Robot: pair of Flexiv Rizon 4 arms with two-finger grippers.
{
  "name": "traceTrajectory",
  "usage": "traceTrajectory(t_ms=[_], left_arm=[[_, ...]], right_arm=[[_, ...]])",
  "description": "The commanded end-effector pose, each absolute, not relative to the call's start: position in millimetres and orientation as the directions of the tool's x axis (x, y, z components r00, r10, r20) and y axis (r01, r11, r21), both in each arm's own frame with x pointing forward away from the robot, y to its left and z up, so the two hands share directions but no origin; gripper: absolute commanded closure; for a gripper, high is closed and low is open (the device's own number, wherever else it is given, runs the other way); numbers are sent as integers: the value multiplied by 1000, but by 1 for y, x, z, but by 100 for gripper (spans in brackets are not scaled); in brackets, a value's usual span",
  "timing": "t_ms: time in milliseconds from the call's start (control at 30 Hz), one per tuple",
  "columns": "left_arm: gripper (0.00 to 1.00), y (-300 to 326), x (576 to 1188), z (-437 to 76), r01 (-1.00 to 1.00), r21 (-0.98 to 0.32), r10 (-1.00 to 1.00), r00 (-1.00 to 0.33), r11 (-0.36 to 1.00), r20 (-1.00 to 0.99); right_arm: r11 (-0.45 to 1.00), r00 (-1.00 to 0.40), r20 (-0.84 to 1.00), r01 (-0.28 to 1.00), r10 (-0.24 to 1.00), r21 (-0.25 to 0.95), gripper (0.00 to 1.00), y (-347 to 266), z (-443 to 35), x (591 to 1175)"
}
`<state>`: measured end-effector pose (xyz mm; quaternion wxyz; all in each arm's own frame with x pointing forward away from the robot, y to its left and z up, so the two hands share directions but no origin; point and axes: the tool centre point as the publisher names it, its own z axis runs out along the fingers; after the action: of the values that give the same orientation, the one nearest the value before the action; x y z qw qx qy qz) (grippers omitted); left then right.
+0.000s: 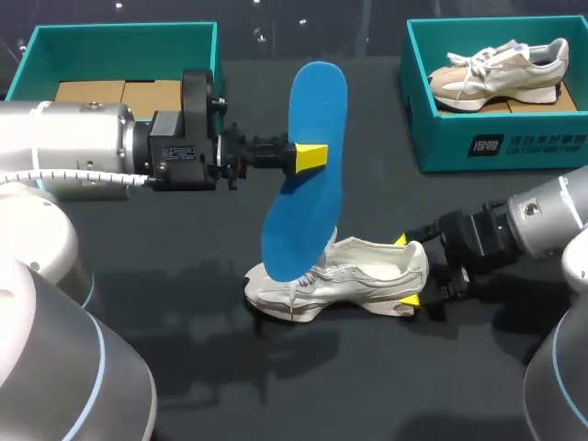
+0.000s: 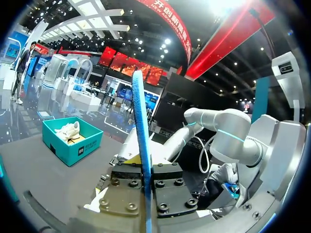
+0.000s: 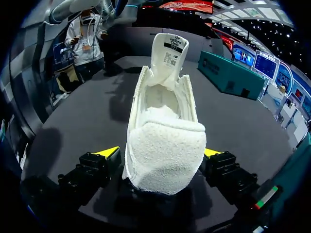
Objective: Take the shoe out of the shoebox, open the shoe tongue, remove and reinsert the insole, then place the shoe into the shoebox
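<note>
My left gripper (image 1: 310,157) is shut on a blue insole (image 1: 317,101) and holds it upright above the table, its lower end hanging just over the shoe. In the left wrist view the insole (image 2: 140,121) shows edge-on, clamped in the left gripper (image 2: 145,182). A white shoe (image 1: 340,276) lies on the dark table (image 1: 184,367), heel toward my right arm. My right gripper (image 1: 410,272) stands open with a finger on each side of the heel. In the right wrist view the fleecy heel of the shoe (image 3: 165,145) fills the right gripper (image 3: 160,154), and the tongue stands raised.
A teal shoebox (image 1: 496,138) at the back right holds a second pale shoe (image 1: 501,73); it also shows in the left wrist view as the shoebox (image 2: 73,141). Another teal box (image 1: 124,37) with cardboard inside stands at the back left, behind my left arm.
</note>
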<state>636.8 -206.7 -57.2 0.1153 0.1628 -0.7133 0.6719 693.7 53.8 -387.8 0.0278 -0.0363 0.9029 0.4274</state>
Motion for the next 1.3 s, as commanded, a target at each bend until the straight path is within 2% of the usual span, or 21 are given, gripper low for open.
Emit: traceTrajectory(t_ms=[33,233,433,967,1300], left_arm=[[100,-207,636,-58,-387,-921,-78,-920,43,383],[100,-207,636,-58,-387,-921,-78,-920,43,383],[100,-207,636,-58,-387,-921,-78,-920,43,383],[100,-207,636,-58,-387,-921,-78,-920,43,383],[100,-207,636,-58,-387,-921,-78,-920,43,383]], right_arm=[[839,-997,-35,-75,-67,540,0,42,-364,693],[934,-998,38,-28,-44,355,0,33,-348,690],[973,-996,89,1,-20,230,0,30,-342,678],[997,-1000,30,-5,-8,79,0,42,-340,696],[996,-1000,22,-15,-16,84,0,54,-332,702]])
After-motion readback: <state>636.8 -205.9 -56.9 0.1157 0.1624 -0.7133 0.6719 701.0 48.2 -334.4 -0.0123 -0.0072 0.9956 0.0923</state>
